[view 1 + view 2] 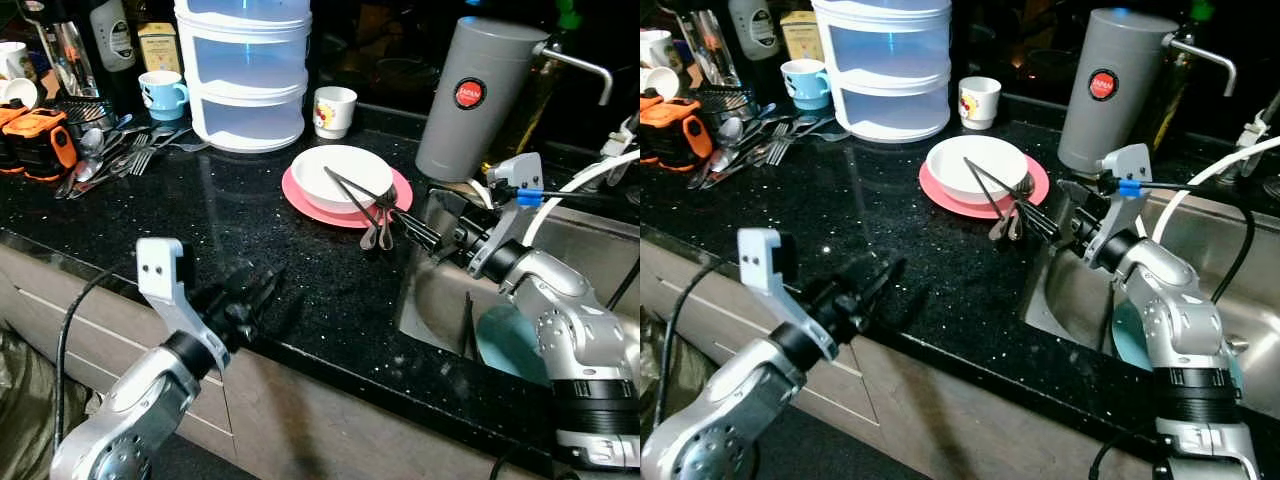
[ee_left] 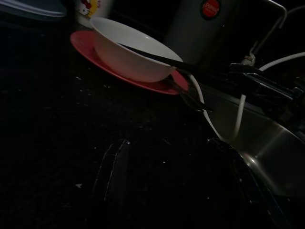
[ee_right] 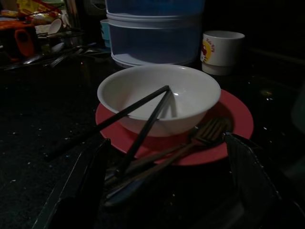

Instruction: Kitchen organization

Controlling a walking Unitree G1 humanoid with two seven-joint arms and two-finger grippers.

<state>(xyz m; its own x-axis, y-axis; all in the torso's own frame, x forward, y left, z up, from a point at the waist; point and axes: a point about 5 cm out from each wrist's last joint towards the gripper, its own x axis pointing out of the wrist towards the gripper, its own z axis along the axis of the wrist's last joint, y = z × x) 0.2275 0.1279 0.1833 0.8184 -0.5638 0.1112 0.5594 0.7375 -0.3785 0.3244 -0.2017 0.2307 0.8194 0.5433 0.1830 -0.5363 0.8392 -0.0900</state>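
Stretching across a dim kitchen, the speckled black surface (image 1: 250, 230) ends at a steel sink (image 1: 600, 260) on the robot's right. On it, a white bowl (image 1: 340, 175) sits on a pink plate (image 1: 310, 205). Black chopsticks (image 1: 352, 195) lean on the bowl's rim, tips inside, long axis running toward the right hand (image 1: 425, 232), whose fingers are spread just beside the fork handles (image 1: 378, 232). The left hand (image 1: 250, 295) hovers released near the front edge. Wrist views are very dark.
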